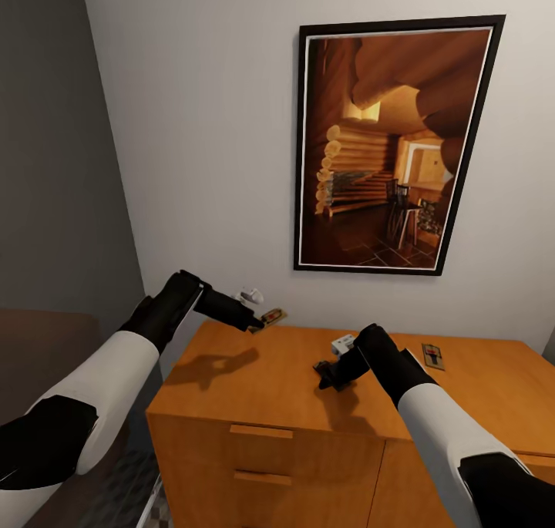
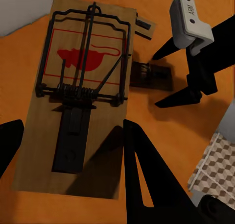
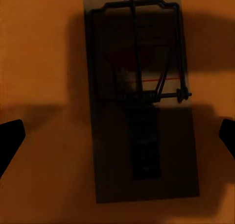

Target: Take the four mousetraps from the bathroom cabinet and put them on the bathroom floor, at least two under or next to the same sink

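Left gripper (image 1: 253, 324) is hanging over the back left corner of the cabinet (image 1: 262, 381), close to the wall. In the left wrist view its fingers (image 2: 147, 180) are spread wide with a mousetrap (image 2: 81, 96) held up off the orange top between them; jaws are gripping the board by its side edges. That same trap (image 1: 273, 316) is held in the air above the cabinet's rear edge near the wall.

Cabinet top is showing open bare wood across the front left and middle. Two drawer fronts (image 1: 262, 455) are facing the robot below the front edge. A framed cabin picture (image 1: 389, 146) is hanging on the wall above.

Right gripper (image 1: 330, 375) is pointing down over the middle of the top. In the right wrist view its fingertips (image 3: 11, 140) are showing at both frame edges, well apart, with a second mousetrap (image 3: 142, 96) lying in shadow between them, not clamped.

A third mousetrap (image 1: 433, 356) is lying flat further right on the top, clear of both arms.

Count in view: four mousetraps, one cabinet, two grippers. A patch of patterned floor (image 2: 215, 170) is showing past the cabinet edge.
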